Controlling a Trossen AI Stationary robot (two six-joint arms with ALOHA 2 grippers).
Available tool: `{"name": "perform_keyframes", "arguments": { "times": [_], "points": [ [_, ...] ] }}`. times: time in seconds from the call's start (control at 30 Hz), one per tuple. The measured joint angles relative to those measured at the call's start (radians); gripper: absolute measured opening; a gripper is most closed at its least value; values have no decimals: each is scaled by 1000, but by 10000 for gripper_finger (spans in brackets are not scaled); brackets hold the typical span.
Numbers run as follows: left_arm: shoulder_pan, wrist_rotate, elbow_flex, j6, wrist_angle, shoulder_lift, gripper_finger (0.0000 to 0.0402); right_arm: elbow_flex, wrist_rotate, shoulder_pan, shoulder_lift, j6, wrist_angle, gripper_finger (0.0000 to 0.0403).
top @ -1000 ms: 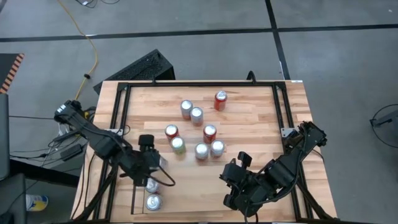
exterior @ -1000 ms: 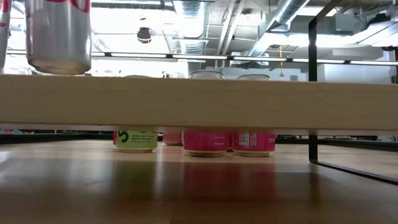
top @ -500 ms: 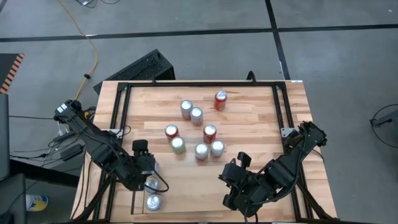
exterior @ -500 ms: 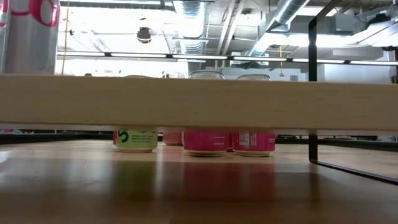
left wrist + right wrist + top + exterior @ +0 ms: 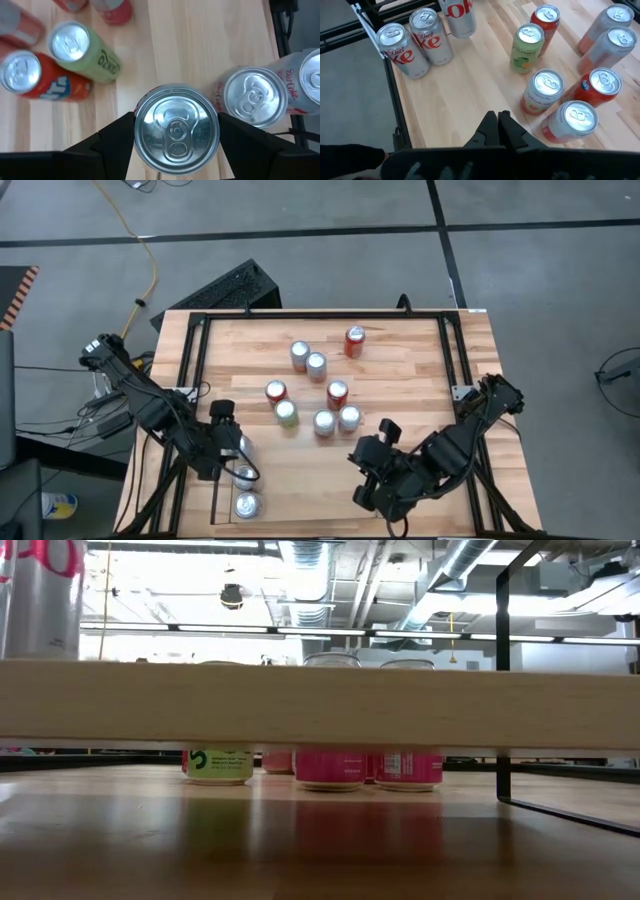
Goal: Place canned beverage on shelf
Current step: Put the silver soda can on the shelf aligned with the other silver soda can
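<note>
Left gripper (image 5: 176, 131) clamps a silver can (image 5: 176, 130); lower it upright beside the shelved cans (image 5: 255, 98) (right gripper (image 5: 498, 125) shut, empty).

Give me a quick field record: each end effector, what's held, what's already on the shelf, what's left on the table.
left end effector: fingers either side of a silver can, at the table's near-left corner
held: silver can, upright
right end effector: shut, empty, near-right of the table
shelf: two Diet Coke cans standing beside the held can
table: eight loose cans upright mid-table, among them a green can
</note>
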Motion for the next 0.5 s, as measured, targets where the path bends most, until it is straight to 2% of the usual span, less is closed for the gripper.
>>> {"name": "perform_keyframes", "arguments": {
  "times": [0.07,0.27,0.5],
  "points": [
    [9,18,-20,37,14,-24,249,0,-1,-6,0,0,0,0],
    [38,163,-72,188,30,-39,249,0,-2,-24,0,-3,0,0],
    [101,190,-78,352,74,-40,249,0,-7,-41,0,-8,0,0]
  ]
}}
